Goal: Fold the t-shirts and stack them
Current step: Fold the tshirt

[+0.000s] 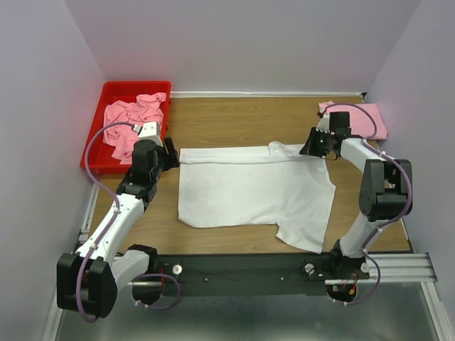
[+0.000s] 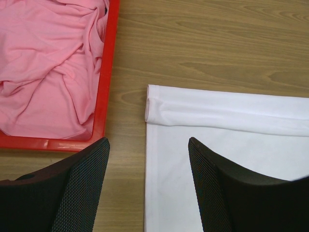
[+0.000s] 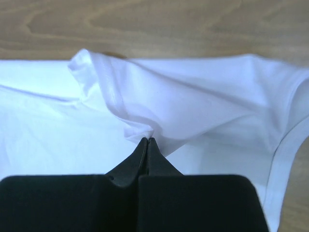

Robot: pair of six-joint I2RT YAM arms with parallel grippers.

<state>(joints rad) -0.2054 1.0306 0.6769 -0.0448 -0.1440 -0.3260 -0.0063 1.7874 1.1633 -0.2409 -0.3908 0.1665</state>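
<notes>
A white t-shirt lies spread on the wooden table, its top edge folded over. My left gripper hovers open over the shirt's far-left corner, its fingers straddling the left hem with nothing between them. My right gripper is at the shirt's far-right sleeve, and its jaws are shut on a pinch of white fabric, which bunches up at the tips. Crumpled pink t-shirts fill the red bin. A folded pink t-shirt lies at the back right.
The red bin stands at the back left, close beside my left gripper. Bare wood shows behind the white shirt. Lilac walls enclose the table on three sides.
</notes>
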